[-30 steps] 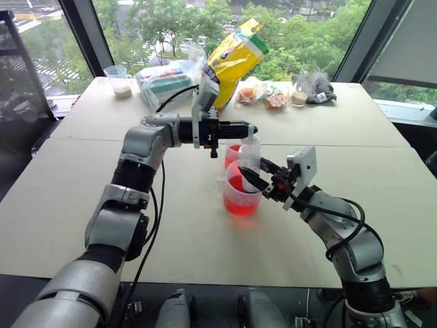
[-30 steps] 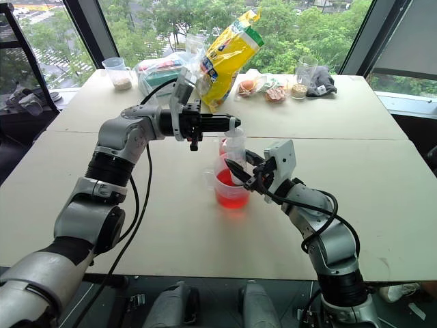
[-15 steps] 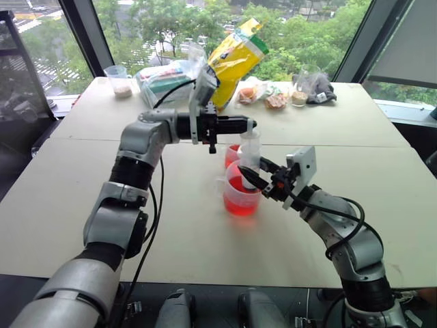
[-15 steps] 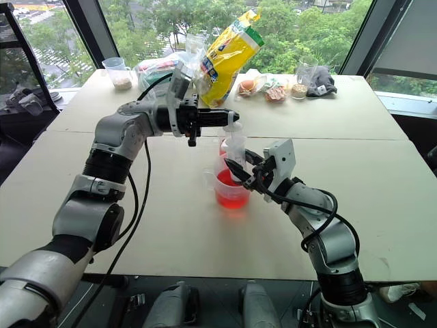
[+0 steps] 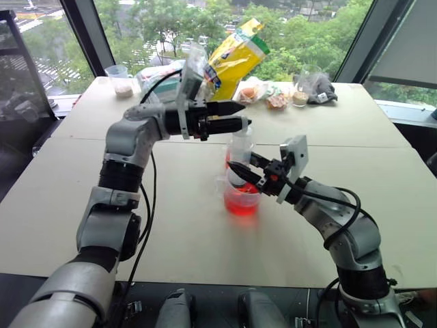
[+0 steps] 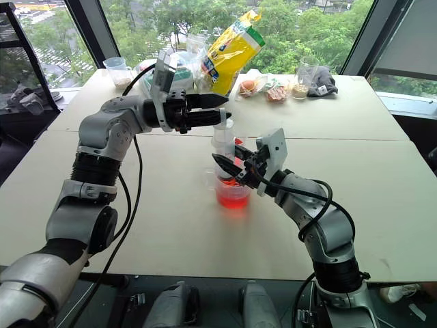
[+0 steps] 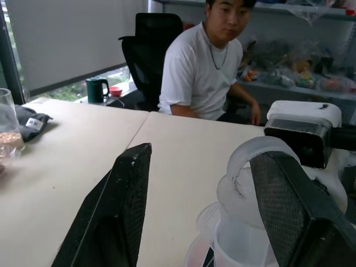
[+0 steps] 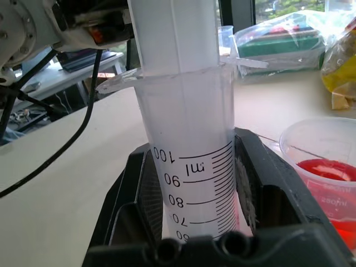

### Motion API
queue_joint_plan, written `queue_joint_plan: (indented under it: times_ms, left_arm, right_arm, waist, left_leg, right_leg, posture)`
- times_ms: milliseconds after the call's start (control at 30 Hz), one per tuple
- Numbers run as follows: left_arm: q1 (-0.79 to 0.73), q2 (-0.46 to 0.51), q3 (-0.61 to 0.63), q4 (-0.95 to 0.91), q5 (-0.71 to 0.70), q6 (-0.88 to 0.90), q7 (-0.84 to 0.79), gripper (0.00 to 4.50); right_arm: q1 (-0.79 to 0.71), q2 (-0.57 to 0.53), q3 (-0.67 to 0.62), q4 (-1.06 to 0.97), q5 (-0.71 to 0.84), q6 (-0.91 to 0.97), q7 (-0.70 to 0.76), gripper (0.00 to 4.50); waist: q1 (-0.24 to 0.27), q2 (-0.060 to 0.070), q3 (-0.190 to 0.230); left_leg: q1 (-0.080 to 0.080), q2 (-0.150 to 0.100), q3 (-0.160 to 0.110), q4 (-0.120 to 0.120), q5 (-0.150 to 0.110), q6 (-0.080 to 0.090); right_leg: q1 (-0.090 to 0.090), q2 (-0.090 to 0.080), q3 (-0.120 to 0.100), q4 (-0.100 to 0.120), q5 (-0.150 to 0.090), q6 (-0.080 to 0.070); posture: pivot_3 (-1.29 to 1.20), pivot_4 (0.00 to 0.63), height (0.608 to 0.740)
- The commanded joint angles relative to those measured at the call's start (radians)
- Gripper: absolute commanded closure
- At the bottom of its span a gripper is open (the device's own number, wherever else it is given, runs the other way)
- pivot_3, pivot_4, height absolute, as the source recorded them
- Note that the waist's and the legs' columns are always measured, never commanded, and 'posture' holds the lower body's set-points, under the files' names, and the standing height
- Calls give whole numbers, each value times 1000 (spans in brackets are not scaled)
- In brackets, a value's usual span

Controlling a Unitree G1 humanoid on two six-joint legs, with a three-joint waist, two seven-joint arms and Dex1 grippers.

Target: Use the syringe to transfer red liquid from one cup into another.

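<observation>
- Setting: pale table (image 5: 82, 205) before large windows with green trees behind; a seated person in a white shirt (image 7: 203, 72) is seen in the left wrist view, beyond the table.
- Rear edge of table: yellow bag (image 5: 235, 58), clear packets of goods (image 5: 164, 78), a small cup with beige grains (image 5: 117, 80), a dark cloth bundle (image 5: 319, 87).
- Syringe (image 8: 186, 111): held upright over the middle of the table, clear barrel with black graduation marks, white plunger drawn up out of the barrel; the lower end is hidden by the gripper and the cup.
- Right gripper (image 5: 240, 171): fingers clamped on the syringe barrel from either side, in the upper graduation marks, as seen in the right wrist view.
- Left gripper (image 5: 232, 116): pointed level across the table, fingers (image 7: 119, 211) parted wide; the plunger's white top (image 7: 253, 167) sits between them, beside one finger; whether it is touched cannot be told.
- Wider handled cup (image 5: 240, 198): stands below the syringe, red liquid (image 5: 240, 203) in its lower part.
- Narrower cup (image 8: 325, 167): stands just behind the wider cup, red liquid in it, partly hidden by the syringe in the eye views.
</observation>
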Motion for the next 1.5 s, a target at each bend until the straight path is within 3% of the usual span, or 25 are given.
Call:
queue_joint_plan:
  times_ms: [33,600,833,1000,1233,1500]
  left_arm:
    - [39,28,-25,-27,11,9,-21,1558]
    - [101,143,31,-84,-16,65,24,1558]
    - [97,169,61,-94,-28,75,55,1558]
    - [111,189,82,-100,-32,68,86,1558]
    - [152,204,101,-184,-59,102,126,1558]
    - [36,129,88,-108,-46,49,175,1558]
  right_arm:
    - [-70,7,-101,-87,73,-23,-29,3075]
    - [-31,-25,-123,-123,128,3,-40,3075]
    - [-176,-105,-151,-52,161,19,18,3075]
    - [-389,-133,-135,234,107,-60,113,3075]
    - [-578,-37,-105,818,-70,-394,206,3075]
    - [-581,19,-113,990,-133,-512,252,3075]
  waist:
    - [0,0,0]
    - [0,0,0]
    - [-4,0,0]
    - [-3,0,0]
    - [-3,0,0]
    - [-1,0,0]
  left_leg:
    - [0,0,0,0,0,0]
    - [0,0,0,0,0,0]
    - [1,0,0,0,0,0]
    - [1,0,1,0,0,0]
    - [0,0,4,0,0,0]
    - [0,0,5,-1,0,0]
  right_leg:
    - [0,0,0,0,0,0]
    - [0,0,0,0,0,0]
    - [0,0,0,1,0,0]
    - [0,0,0,2,0,0]
    - [0,0,0,0,0,0]
    - [0,-2,0,-1,0,0]
  posture:
    - [0,150,740]
    - [0,150,740]
    - [0,150,740]
    - [0,150,740]
    - [0,150,740]
    - [0,150,740]
